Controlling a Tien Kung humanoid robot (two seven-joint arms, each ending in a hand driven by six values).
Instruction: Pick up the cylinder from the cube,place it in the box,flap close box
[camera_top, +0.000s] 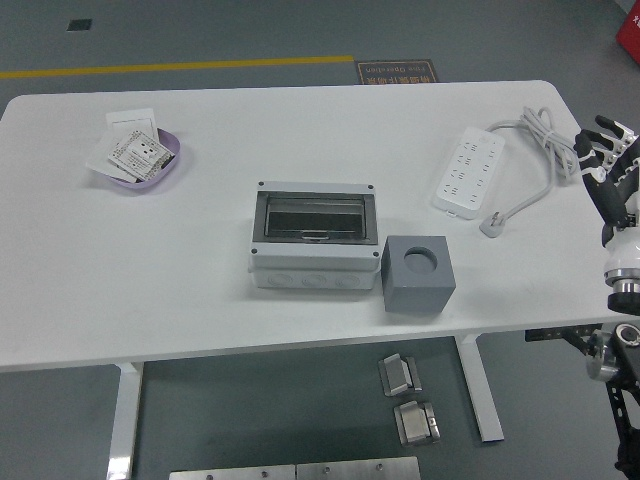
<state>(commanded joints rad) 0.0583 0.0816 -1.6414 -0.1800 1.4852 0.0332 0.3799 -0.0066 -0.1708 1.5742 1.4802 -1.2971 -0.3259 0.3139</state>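
- Setting: a grey workshop floor with a yellow line at the far side; a white rectangular table (200, 290) fills most of the view.
- Task objects: a light grey plastic enclosure box (315, 240) with a dark see-through hinged flap stands near the table's middle. Touching or just beside its right end is a dark grey cube (418, 273) with a round socket in its top face.
- Cylinder: the socket looks empty, an open round recess with no cylinder seen in it.
- Robot: the right hand (605, 160) hangs at the table's right edge, fingers loosely spread and empty, well apart from the cube. The left arm is not visible.
- Handling (judgement): the cylinder is likely small, rigid and light, probably smooth.
- Other items: a white power strip (468, 171) with its coiled cable, and a purple dish (170, 165) holding white cards.
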